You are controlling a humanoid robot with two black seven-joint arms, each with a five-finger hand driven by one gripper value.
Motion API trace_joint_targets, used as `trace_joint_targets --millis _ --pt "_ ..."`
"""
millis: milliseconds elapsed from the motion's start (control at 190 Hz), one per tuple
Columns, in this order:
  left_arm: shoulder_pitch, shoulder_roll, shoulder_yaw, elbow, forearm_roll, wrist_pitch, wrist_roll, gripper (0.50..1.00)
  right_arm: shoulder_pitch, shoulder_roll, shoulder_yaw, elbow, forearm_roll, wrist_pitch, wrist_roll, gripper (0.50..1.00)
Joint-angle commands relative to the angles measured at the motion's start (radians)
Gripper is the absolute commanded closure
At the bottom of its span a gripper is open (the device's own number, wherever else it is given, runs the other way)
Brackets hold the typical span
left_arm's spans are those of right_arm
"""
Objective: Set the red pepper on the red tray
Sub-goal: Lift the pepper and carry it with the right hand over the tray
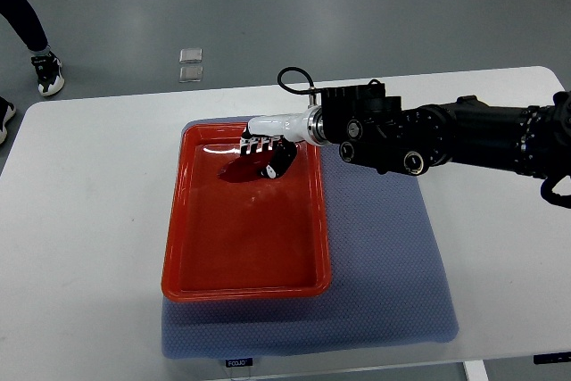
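Reaching in from the right edge, the right arm stretches across the white table and ends in the right hand, which hangs over the far end of the red tray. Its fingers are curled downward around the red pepper, which shows as a darker red shape low against the tray floor just below the hand. Because pepper and tray are nearly the same colour, the pepper's outline is hard to trace, and the hand covers its upper right part; whether it already touches the tray floor cannot be told. The tray lies on a blue-grey mat whose far-left part it hides. A black cable loops up behind the wrist. The arm's upper part is cut off by the right edge. At the upper left a person's leg and shoes stand on the grey floor, the rest out of frame. Two small clear squares lie on the floor beyond the table.
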Motion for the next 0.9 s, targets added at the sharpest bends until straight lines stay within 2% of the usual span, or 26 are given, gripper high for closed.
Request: trace_joint_targets --millis 0,494,557,715,799,851,893 --pt "0.0 0.0 0.0 0.0 0.0 0.0 0.0 0.5 -0.005 0.0 0.001 0.005 0.0 0.001 0.0 0.914" --pt "0.0 0.0 0.0 0.0 0.0 0.0 0.0 0.5 -0.034 0.0 -0.01 -0.044 -0.018 0.001 0.0 0.914" --pt "0.0 0.0 0.0 0.0 0.0 0.0 0.0 0.5 -0.04 0.0 -0.005 -0.045 -0.018 0.0 0.014 0.914" --pt "0.001 0.0 0.0 0.0 0.0 0.0 0.0 0.5 -0.06 0.0 0.004 -0.044 -0.017 -0.019 0.097 0.899" --pt "0.0 0.0 0.0 0.0 0.0 0.0 0.0 0.5 -0.06 0.0 0.004 -0.042 -0.017 -0.017 0.112 0.893" --pt "0.0 0.0 0.0 0.0 0.0 0.0 0.0 0.5 -0.063 0.0 0.004 -0.041 -0.017 -0.014 0.115 0.881" --pt "0.0 0.0 0.0 0.0 0.0 0.0 0.0 0.5 -0.066 0.0 0.004 -0.036 -0.015 -0.014 0.124 0.846"
